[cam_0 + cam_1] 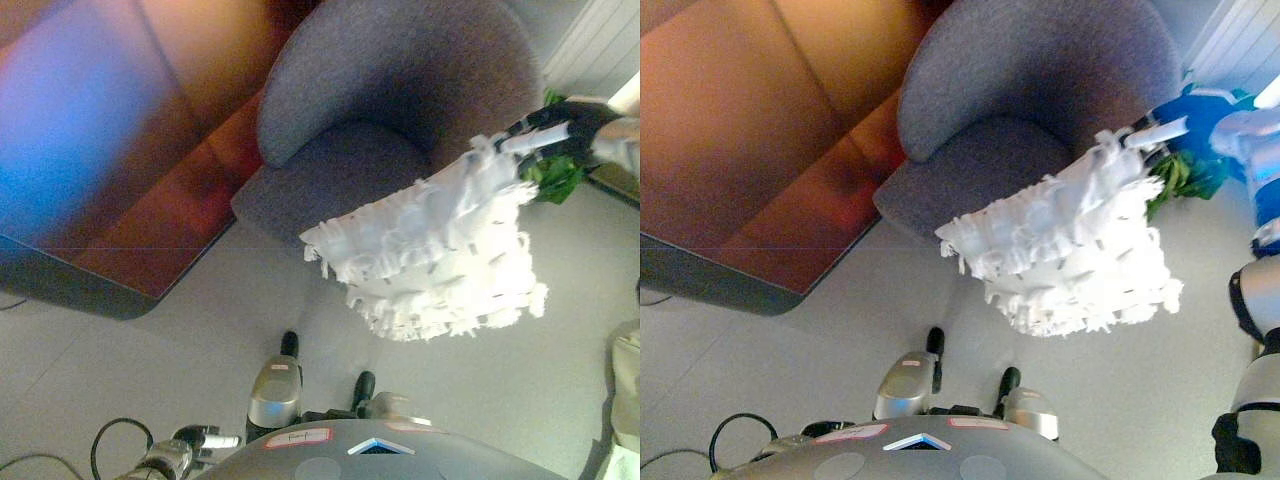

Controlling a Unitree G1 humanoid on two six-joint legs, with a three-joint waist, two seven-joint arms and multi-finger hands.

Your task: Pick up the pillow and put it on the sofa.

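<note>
A white fringed pillow (440, 255) hangs in the air in front of the right part of a grey round-backed sofa (340, 170). My right hand (555, 130) comes in from the upper right, its dark, white-tipped fingers curled on the pillow's top corner. The pillow dangles below the hand and covers the seat's right front edge; the rest of the seat is bare. My left hand (200, 440) shows low at the bottom left, away from the pillow, too small to read.
A large brown panel with a dark edge (130, 200) lies left of the sofa. Green leaves (562, 182) show behind my right hand, and a white slatted wall (600, 40) stands at the upper right. A beige object (628, 385) sits at the right edge.
</note>
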